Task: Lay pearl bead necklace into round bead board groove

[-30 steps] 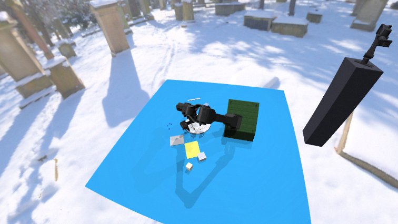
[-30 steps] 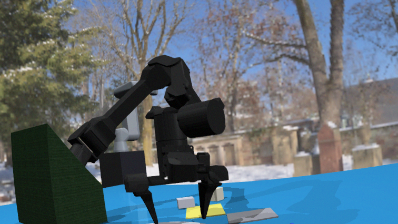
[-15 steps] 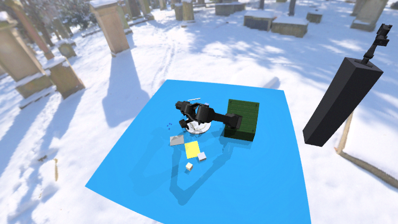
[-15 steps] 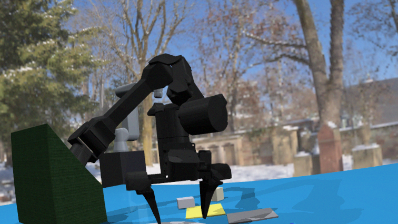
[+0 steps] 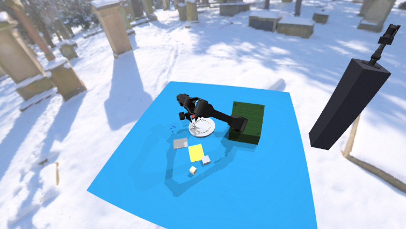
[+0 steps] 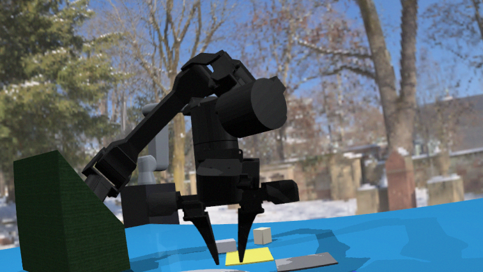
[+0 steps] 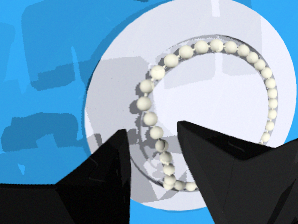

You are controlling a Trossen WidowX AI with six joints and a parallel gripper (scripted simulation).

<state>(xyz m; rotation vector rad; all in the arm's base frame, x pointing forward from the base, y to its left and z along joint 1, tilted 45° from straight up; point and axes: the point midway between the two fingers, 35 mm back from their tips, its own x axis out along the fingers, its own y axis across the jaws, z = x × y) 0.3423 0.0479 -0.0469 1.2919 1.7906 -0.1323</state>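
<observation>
The round white bead board (image 5: pixel 201 135) (image 7: pixel 110 100) lies flat, its near rim just showing at the bottom of the exterior view. The pearl necklace (image 5: pixel 210 126) (image 7: pixel 186 51) lies on it as a loop. In the wrist view its top and right beads follow the groove, while the lower-left strand cuts inward and bare groove shows outside it. My gripper (image 5: pixel 193 121) (image 6: pixel 229 262) (image 7: pixel 152 133) points down over that left strand, partly open, one finger on each side of the beads. No bead is pinched. The right finger hides the loop's lower-right part.
A grey tile (image 5: pixel 180 143) (image 6: pixel 305 262), a yellow square (image 5: pixel 196 153) (image 6: pixel 250 256), a white block (image 5: pixel 205 159) (image 6: pixel 226 246) and a cream cube (image 5: pixel 193 170) (image 6: pixel 262 235) lie beyond the board. Small blue dots (image 5: pixel 173 128) lie beside it. The arm stands on a green block (image 5: pixel 247 113) (image 6: pixel 37 209).
</observation>
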